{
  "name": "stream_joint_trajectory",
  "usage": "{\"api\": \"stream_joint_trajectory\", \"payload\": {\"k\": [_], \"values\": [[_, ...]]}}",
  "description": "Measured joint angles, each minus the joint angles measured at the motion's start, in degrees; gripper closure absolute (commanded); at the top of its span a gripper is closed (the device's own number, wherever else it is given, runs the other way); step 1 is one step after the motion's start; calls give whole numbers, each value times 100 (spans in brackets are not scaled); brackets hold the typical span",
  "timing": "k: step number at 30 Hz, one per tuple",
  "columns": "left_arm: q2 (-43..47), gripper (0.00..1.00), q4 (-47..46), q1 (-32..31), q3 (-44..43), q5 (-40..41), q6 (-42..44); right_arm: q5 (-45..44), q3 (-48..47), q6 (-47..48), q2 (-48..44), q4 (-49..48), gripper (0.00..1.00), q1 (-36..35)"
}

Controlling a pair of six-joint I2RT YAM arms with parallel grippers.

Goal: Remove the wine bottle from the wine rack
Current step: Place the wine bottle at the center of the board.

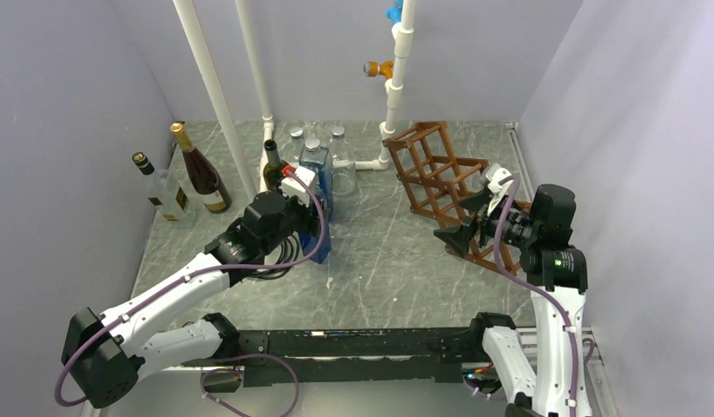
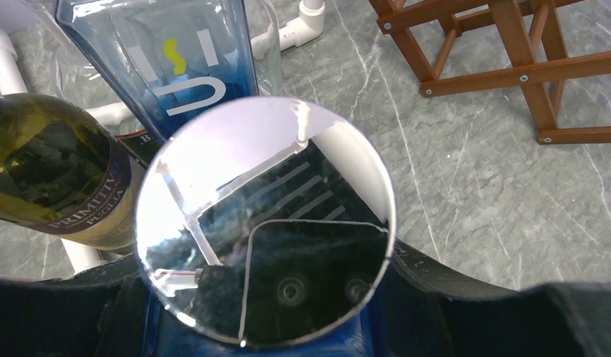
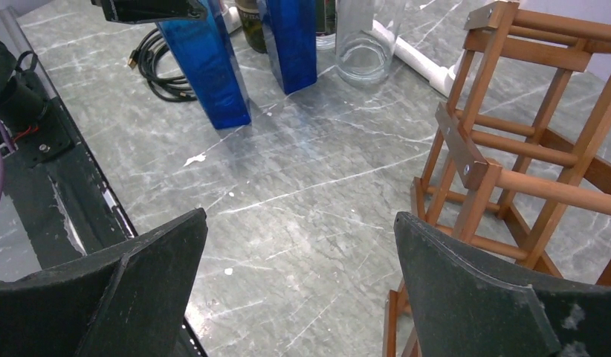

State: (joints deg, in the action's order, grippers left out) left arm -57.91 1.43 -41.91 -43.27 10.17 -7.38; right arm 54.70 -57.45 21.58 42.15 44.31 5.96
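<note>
The reddish-brown wine rack [image 1: 432,169] [image 3: 511,149] [image 2: 511,67] stands skewed on the grey table at the right; the cells that show hold nothing. My left gripper [image 1: 306,204] [image 2: 265,312] is shut on a tall blue bottle [image 1: 321,239] [image 3: 209,71] that stands upright on the table left of the rack. The bottle's round mirror-like top [image 2: 265,223] fills the left wrist view. Just left of the rack's near corner, my right gripper [image 1: 462,221] [image 3: 299,260] hangs open over bare table, with nothing between its fingers.
Behind the held bottle stand a second blue bottle [image 1: 314,161] [image 2: 169,59], a dark green wine bottle [image 1: 272,165] [image 2: 50,178] and clear bottles [image 1: 340,161] [image 3: 362,44]. Two more bottles [image 1: 201,169] stand far left. White pipes [image 1: 214,87] rise at the back. A black cable [image 3: 157,67] lies near the left arm.
</note>
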Motion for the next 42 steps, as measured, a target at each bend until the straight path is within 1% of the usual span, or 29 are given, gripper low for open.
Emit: {"api": "stream_joint_trajectory", "payload": {"k": [8, 11, 12, 15, 17, 21, 28, 35, 42], "values": [[107, 62, 63, 2, 46, 13, -83, 282, 223, -13, -205, -15, 0, 317], [111, 58, 63, 11, 52, 7, -98, 326, 269, -11, -260, -17, 0, 374], [111, 54, 63, 11, 52, 2, -107, 339, 275, -11, -264, -17, 0, 385], [111, 39, 66, 17, 50, -22, -122, 407, 299, -13, -278, -20, 0, 433], [116, 35, 66, 22, 50, -50, -149, 439, 337, -13, -304, -22, 0, 457], [179, 29, 149, 22, 50, -164, -192, 457, 396, -15, -328, -22, 0, 485], [481, 15, 107, 22, 0, -400, -308, 535, 396, -13, -330, -22, 0, 533], [575, 10, 109, 22, -181, -476, -295, 592, 396, -13, -367, -22, 0, 566], [848, 1, 380, 22, -376, -739, -234, 592, 439, -15, -420, -26, 0, 592]]}}
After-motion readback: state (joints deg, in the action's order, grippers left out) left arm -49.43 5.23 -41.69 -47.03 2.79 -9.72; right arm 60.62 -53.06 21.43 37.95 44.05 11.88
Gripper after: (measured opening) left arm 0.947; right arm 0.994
